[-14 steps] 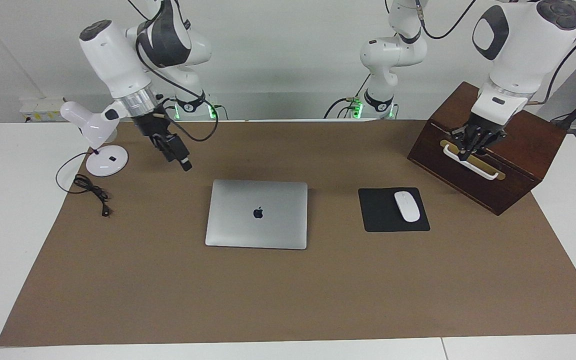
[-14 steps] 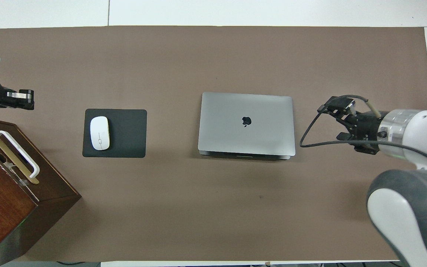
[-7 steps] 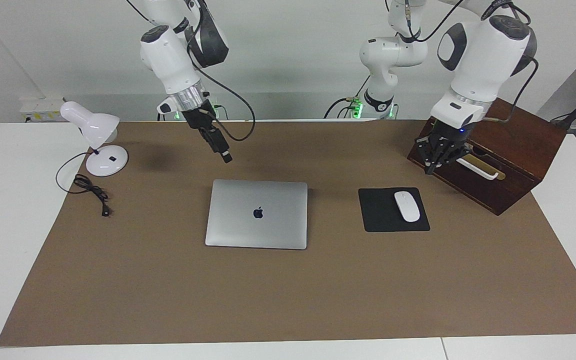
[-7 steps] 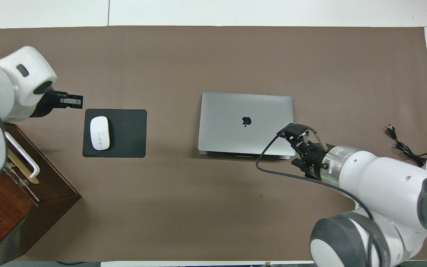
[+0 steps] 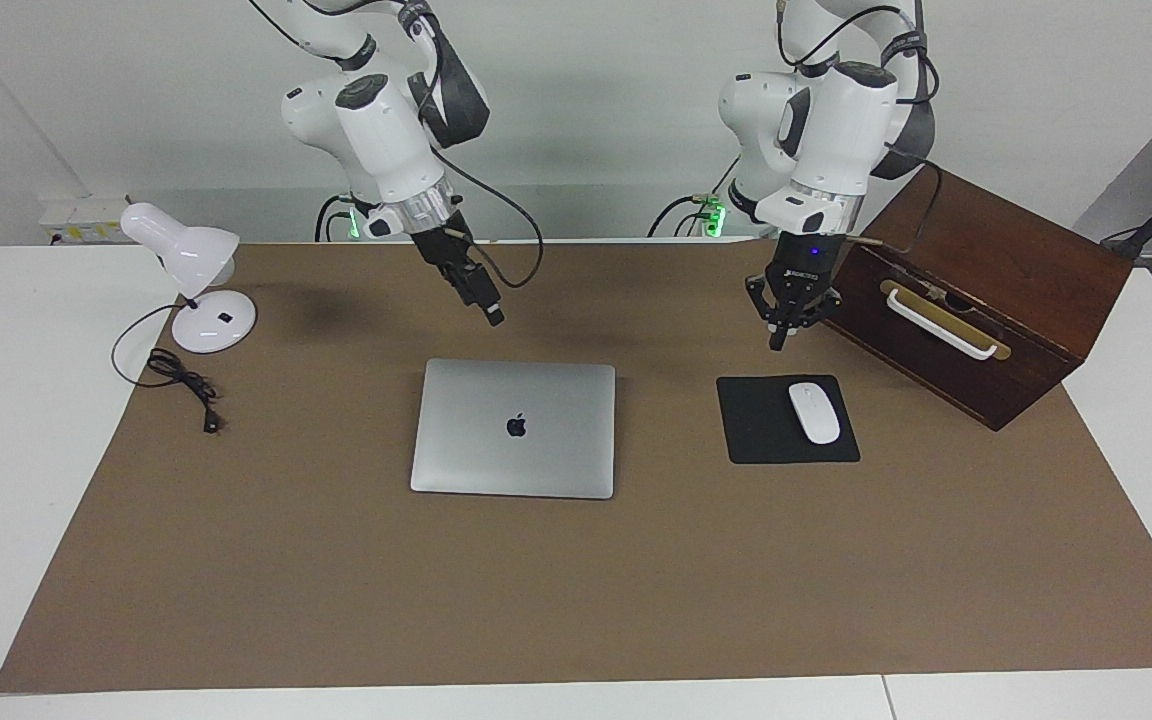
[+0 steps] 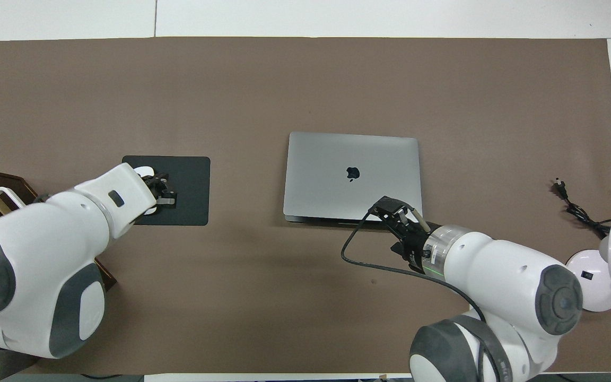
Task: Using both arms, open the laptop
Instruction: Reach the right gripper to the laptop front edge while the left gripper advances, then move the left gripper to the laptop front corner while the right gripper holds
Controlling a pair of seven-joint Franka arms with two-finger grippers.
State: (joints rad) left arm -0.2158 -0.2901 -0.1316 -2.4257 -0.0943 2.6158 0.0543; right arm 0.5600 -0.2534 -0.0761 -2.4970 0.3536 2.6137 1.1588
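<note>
The laptop (image 5: 514, 428) (image 6: 353, 178) lies closed on the brown mat, silver lid up with the dark apple logo showing. My right gripper (image 5: 493, 318) (image 6: 389, 205) hangs in the air over the laptop's edge nearest the robots, at the corner toward the right arm's end, and touches nothing. Over the black mouse pad (image 5: 766, 430) hangs my left gripper (image 5: 777, 343) (image 6: 165, 194), shut and empty, pointing down. It is clear of the laptop.
A white mouse (image 5: 814, 412) lies on the mouse pad. A dark wooden box (image 5: 1026, 290) with a white handle stands toward the left arm's end. A white desk lamp (image 5: 198, 285) and its loose cable (image 5: 181, 385) sit toward the right arm's end.
Both arms swung inward. The right gripper came from beside the lamp to the laptop's near edge. The left gripper left the box handle and moved over the mouse pad.
</note>
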